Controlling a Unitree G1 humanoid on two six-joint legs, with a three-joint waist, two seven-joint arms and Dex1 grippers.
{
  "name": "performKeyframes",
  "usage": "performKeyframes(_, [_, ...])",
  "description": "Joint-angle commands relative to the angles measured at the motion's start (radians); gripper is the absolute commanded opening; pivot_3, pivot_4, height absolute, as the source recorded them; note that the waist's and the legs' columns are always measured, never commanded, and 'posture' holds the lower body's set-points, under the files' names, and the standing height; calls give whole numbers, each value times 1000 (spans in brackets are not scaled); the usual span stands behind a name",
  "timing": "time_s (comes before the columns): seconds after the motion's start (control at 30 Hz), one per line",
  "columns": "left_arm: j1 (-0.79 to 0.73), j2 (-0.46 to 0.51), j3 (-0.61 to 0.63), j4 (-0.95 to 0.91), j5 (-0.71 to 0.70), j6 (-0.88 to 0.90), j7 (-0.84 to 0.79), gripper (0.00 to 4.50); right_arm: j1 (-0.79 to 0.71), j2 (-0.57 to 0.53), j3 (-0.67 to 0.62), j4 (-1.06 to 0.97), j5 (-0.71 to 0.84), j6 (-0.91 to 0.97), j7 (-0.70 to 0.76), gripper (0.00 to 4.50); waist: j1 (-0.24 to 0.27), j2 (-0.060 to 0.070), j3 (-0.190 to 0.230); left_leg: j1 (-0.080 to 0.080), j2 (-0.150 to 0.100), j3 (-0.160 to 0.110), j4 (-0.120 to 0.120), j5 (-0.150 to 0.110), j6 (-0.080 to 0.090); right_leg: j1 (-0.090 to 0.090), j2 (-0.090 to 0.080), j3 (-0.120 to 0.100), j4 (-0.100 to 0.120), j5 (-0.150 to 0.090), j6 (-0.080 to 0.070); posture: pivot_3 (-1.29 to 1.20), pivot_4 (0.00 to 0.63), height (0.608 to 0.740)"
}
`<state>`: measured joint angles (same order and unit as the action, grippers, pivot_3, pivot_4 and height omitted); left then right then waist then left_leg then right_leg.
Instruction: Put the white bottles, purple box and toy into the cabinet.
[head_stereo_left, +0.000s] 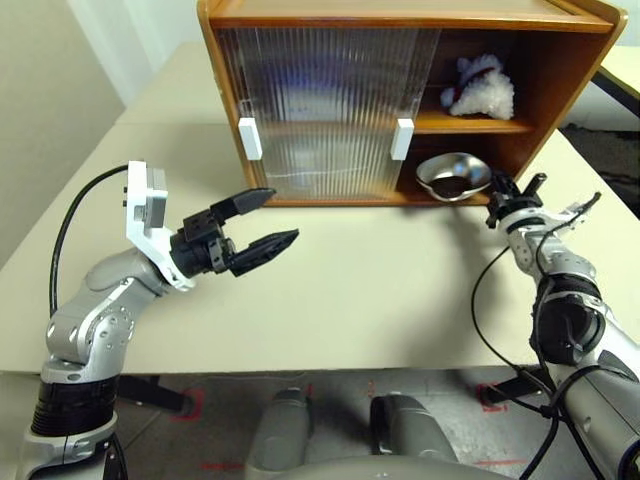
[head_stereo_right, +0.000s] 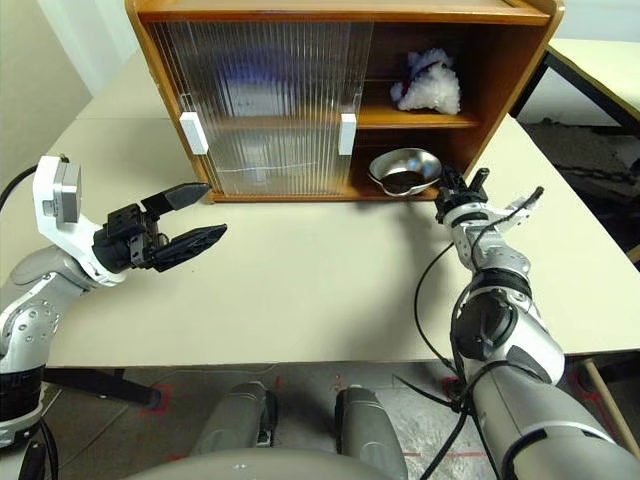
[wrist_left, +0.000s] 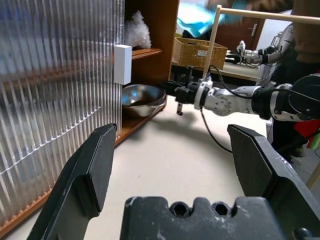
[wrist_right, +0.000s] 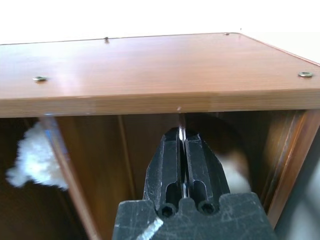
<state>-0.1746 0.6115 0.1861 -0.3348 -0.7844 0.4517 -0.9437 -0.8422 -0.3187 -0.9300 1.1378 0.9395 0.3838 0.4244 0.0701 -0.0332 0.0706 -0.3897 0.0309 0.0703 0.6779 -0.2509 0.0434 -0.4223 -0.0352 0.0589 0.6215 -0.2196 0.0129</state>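
Observation:
The cabinet (head_stereo_left: 400, 18) stands at the back of the table. Its two ribbed sliding doors (head_stereo_left: 320, 110) cover the left and middle, and the right bay is open. In that bay the fluffy white toy (head_stereo_left: 482, 88) lies on the upper shelf, and it also shows in the right wrist view (wrist_right: 35, 160). My right gripper (head_stereo_left: 500, 190) is shut on the rim of a steel bowl, pointing into the open bay just in front of the lower level. My left gripper (head_stereo_left: 284, 214) hangs open and empty above the table, in front of the doors. The white bottles and purple box are hidden.
A shiny steel bowl (head_stereo_left: 453, 177) is at the cabinet's lower level in the open bay, held by its rim in my right gripper. White block handles (head_stereo_left: 402, 139) stand on the doors. The beige table (head_stereo_left: 370, 290) stretches in front. A wicker basket (wrist_left: 197, 52) stands on another table beyond.

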Motion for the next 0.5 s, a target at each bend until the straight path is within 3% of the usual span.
performKeyframes(0.03, [10, 9, 1, -12, 1, 11, 3, 4500, -46, 30, 10, 26, -8, -69, -18, 3, -1, 0, 0, 0, 0, 0, 0, 0, 0, 0, 0, 0, 0, 0, 0, 275, 42, 740])
performKeyframes(0.5, [14, 1, 0, -34, -2, 13, 22, 4500, -118, 80, 4, 106, -3, -270, -75, 3, 4, 1, 1, 0, 0, 0, -1, 0, 0, -1, -1, 0, 1, 0, -2, 298, 35, 740])
